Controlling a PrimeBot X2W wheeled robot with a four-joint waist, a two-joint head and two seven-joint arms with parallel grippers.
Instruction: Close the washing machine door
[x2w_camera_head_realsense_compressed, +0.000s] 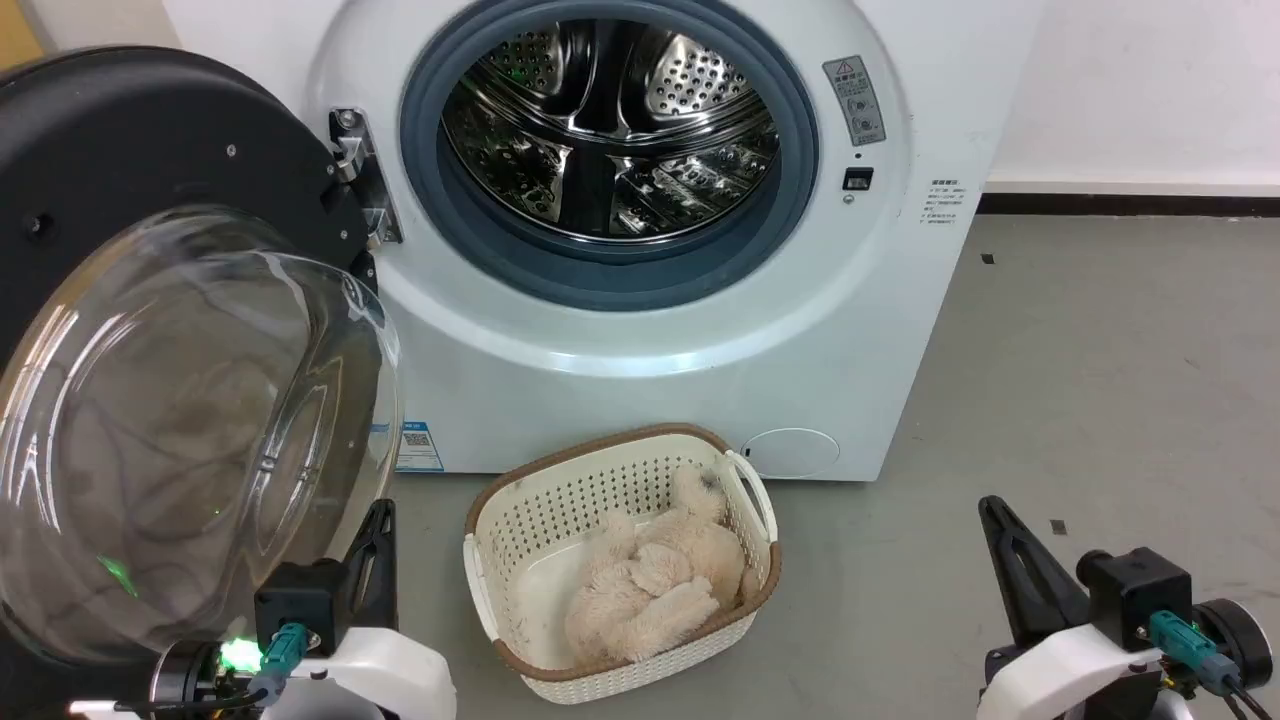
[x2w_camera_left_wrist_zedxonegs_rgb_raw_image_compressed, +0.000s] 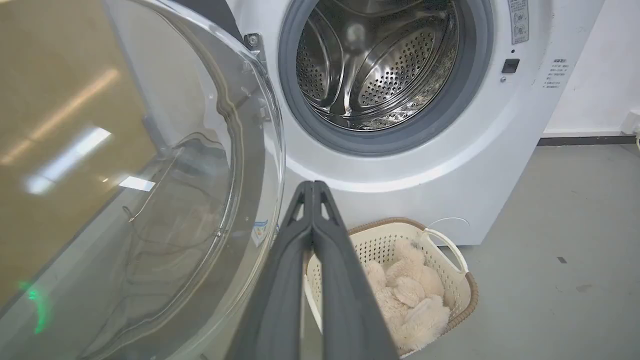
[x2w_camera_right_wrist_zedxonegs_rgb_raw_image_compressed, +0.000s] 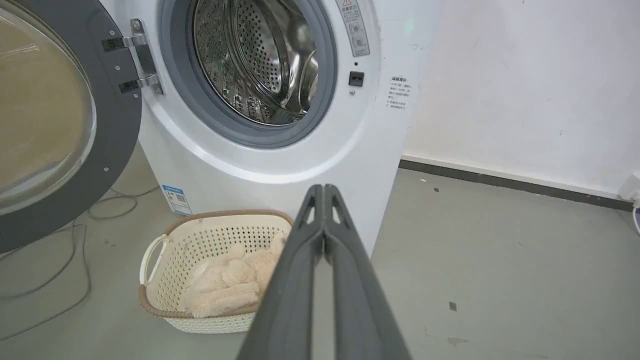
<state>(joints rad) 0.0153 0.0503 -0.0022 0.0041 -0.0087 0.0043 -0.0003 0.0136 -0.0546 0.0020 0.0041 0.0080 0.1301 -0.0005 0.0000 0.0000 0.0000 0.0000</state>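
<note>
Left gripper (x2w_camera_head_realsense_compressed: 383, 512) clenched, long dark fingers pressed together on nothing, low at near left, just beside the bulging clear glass of the large round black washing machine door (x2w_camera_head_realsense_compressed: 190, 400). Right gripper (x2w_camera_head_realsense_compressed: 990, 505) clenched and empty too, near right over bare grey floor (x2w_camera_head_realsense_compressed: 1100, 380).

Door wide open to the left, hung on a metal hinge (x2w_camera_head_realsense_compressed: 360, 170) at the left edge of the big white front-loading washing machine (x2w_camera_head_realsense_compressed: 650, 340). Shiny perforated steel drum (x2w_camera_head_realsense_compressed: 610, 130) exposed inside a grey rubber ring (x2w_camera_head_realsense_compressed: 600, 285).

Cream perforated plastic basket (x2w_camera_head_realsense_compressed: 600, 445) holding a fluffy beige plush (x2w_camera_head_realsense_compressed: 650, 590), on the floor right before the machine, between the two arms.

From the right wrist: a thin cable (x2w_camera_right_wrist_zedxonegs_rgb_raw_image_compressed: 114, 217) looping on the floor below the door; from the head, that patch hidden behind the glass.

Open floor to the right, as far as a black skirting strip (x2w_camera_head_realsense_compressed: 1130, 205).

Small blue sticker (x2w_camera_head_realsense_compressed: 418, 445) with a QR-like square low on the machine; grey warning label (x2w_camera_head_realsense_compressed: 855, 100) with a triangle beside the opening; print too fine to read.
</note>
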